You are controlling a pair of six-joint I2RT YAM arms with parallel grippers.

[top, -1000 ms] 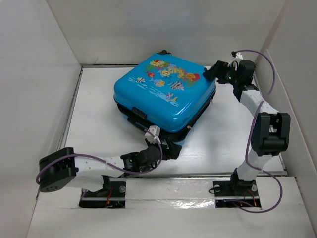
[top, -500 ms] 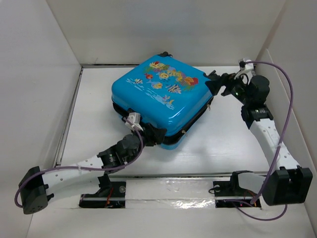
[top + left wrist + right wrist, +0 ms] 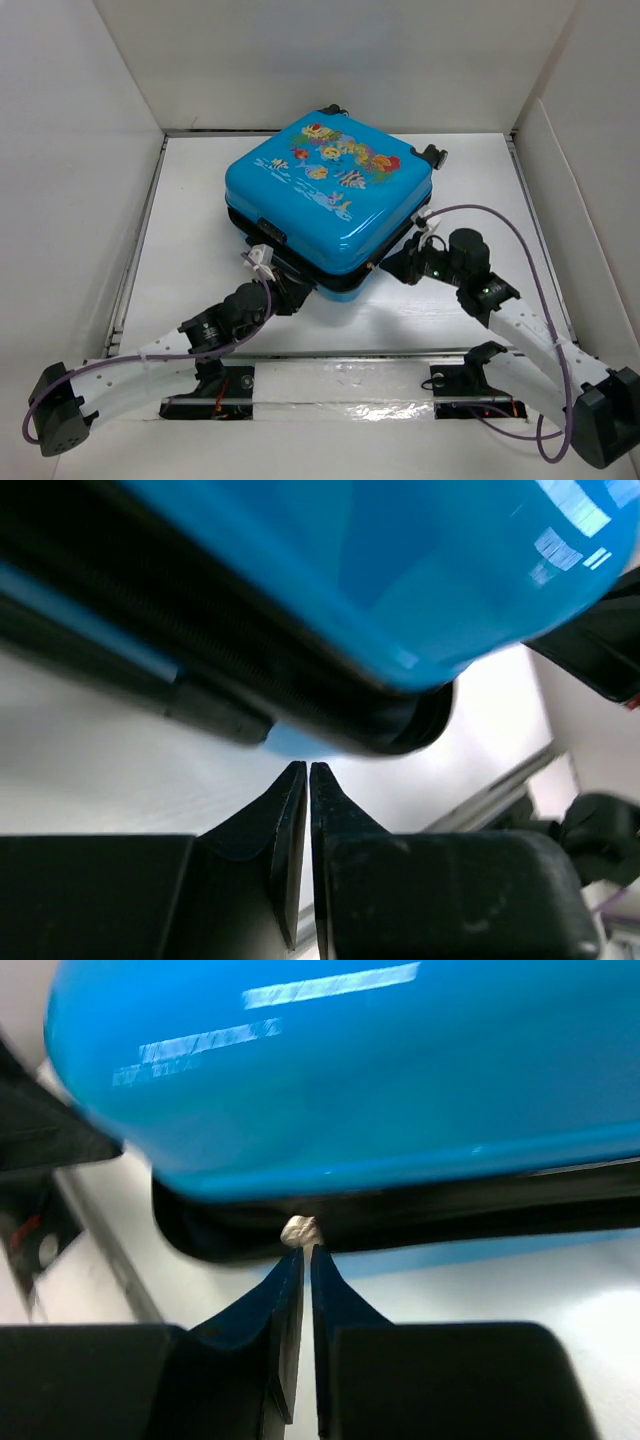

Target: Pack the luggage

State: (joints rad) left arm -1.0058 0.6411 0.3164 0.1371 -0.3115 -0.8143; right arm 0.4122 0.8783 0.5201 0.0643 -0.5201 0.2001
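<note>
The luggage [image 3: 330, 190] is a bright blue hard-shell suitcase with a fish print, lying flat with its lid down; a dark seam runs round its side. My left gripper [image 3: 287, 291] is at its front-left corner, low by the seam. In the left wrist view that gripper [image 3: 307, 766] is shut just under the blue shell [image 3: 450, 570], with nothing seen between its fingers. My right gripper [image 3: 398, 266] is at the front-right edge. In the right wrist view it [image 3: 307, 1251] is shut, with a pale zipper pull [image 3: 300, 1230] just beyond the fingertips below the shell [image 3: 350, 1070].
White walls enclose the table on the left [image 3: 70, 200], back [image 3: 330, 60] and right [image 3: 570, 200]. A metal rail [image 3: 340, 378] runs along the near edge between the arm bases. A black wheel [image 3: 432, 155] sticks out at the suitcase's far-right corner.
The right arm swung from the far-right corner down to the front-right edge and closed. The left gripper slid left along the front corner and closed. The suitcase shifted slightly left.
</note>
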